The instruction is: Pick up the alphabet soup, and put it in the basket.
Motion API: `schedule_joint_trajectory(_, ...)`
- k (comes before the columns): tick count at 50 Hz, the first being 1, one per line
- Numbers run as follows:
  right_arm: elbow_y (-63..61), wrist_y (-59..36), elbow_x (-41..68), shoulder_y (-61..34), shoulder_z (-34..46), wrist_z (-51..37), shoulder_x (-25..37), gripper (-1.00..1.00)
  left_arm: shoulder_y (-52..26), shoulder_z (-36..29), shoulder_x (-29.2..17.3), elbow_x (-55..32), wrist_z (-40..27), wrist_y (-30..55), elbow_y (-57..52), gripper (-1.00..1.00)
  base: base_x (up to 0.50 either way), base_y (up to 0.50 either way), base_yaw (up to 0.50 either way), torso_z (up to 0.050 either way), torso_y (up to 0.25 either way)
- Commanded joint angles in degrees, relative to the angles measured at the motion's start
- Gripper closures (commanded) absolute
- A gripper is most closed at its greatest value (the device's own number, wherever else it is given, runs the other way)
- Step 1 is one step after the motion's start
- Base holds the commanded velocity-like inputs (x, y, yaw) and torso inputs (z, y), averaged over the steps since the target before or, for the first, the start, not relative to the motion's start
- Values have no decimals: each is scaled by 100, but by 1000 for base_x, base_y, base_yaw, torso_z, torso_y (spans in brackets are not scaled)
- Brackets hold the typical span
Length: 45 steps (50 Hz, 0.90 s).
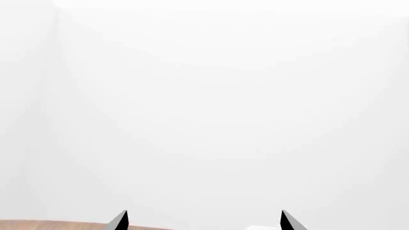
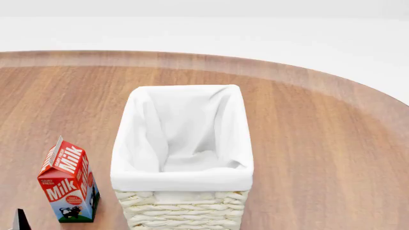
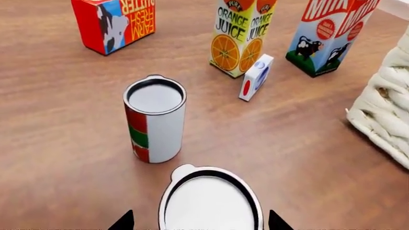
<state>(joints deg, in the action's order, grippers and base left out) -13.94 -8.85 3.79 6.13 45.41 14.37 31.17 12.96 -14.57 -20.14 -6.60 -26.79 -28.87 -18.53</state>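
We straddle a can [image 3: 211,201] near the basket [image 3: 383,115] with right gripper [image 3: 199,221] spread, nothing grasped; left gripper [image 1: 203,221] open, idle.

Both claws gape: left claw [image 1: 203,221], right claw [image 3: 199,221], arms seemingly lowered.

Simulated tabletop, bare white surround, wooden table [image 2: 332,143]

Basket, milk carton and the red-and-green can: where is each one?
Basket [image 2: 185,184]: head view, front of cloth-covered rim.
Milk carton [image 2: 66,189]: head view, front face.
Red-and-green can [image 3: 155,98]: right wrist view, pale metal top.
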Motion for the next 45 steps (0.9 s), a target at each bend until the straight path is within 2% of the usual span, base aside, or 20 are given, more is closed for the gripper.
schedule_joint_trajectory(1,40,-76,7,-71,-22,-21,-14,-100,-16,-17,-6,7,-16,-4,17,-100,0,0,0,0,0)
schedule_joint_trajectory(42,1031,43,-93,-528,250,186,-451,-100,0,-62,-56,22,-71,-63,22,-100,0,0,0,0,0)
schedule_joint_trajectory(43,1059,59,-96,-534,261,194,-460,100,2,-64,-58,23,-72,-63,19,-100,0,0,0,0,0)
schedule_joint_trajectory(45,1109,117,-125,-536,309,215,-479,100,6,-66,-60,23,-75,-68,16,-100,0,0,0,0,0)
